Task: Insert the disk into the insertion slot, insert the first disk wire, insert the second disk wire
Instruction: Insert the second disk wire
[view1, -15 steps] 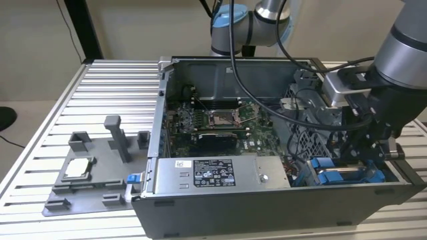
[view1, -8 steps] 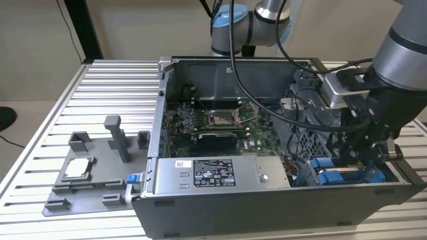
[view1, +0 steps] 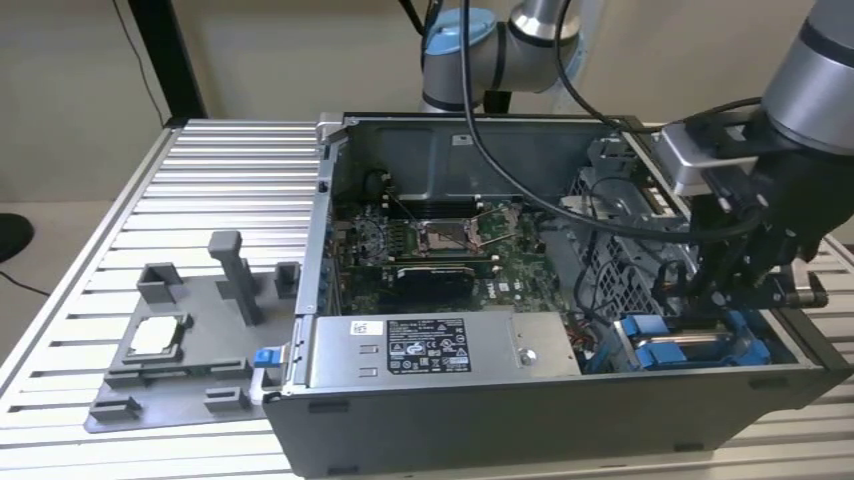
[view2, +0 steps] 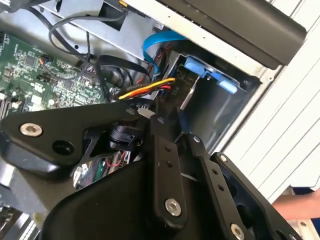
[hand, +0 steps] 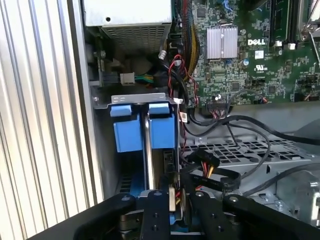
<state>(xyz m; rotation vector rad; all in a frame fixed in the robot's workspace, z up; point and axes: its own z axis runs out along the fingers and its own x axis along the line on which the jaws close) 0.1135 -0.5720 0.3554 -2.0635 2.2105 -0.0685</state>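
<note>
Insertion slot (view1: 694, 345), the narrow grey sheet-metal bay with blue plastic rails, sits at the corner of the open computer case (view1: 441, 440) on the exterior view's right, beside the silver power supply box (view1: 441, 345). In the first wrist view the slot (hand: 145, 130) shows two blue plastic tabs side by side with a thin metal edge standing between them; whether that is the disk, can't tell. Black claw (view1: 747, 290) is down in the case right above the slot, black linkage arms reaching toward the blue rails in both wrist views (view2: 172, 130) (hand: 175, 197). Fingertips are buried behind cabling and the bay wall, so spread or pinched: cannot tell. Bundle of yellow, red and black wires with a connector (hand: 205, 162) lies just beside the claw, over the perforated grey drive cage (hand: 240, 150). Green motherboard (view1: 441, 240) with its square silver processor socket (view1: 445, 235) lies further in. Case rests on a ribbed aluminium tabletop (view1: 200, 190); a grey plastic fixture tray (view1: 187, 340) lies near the case on the exterior view's left.
</note>
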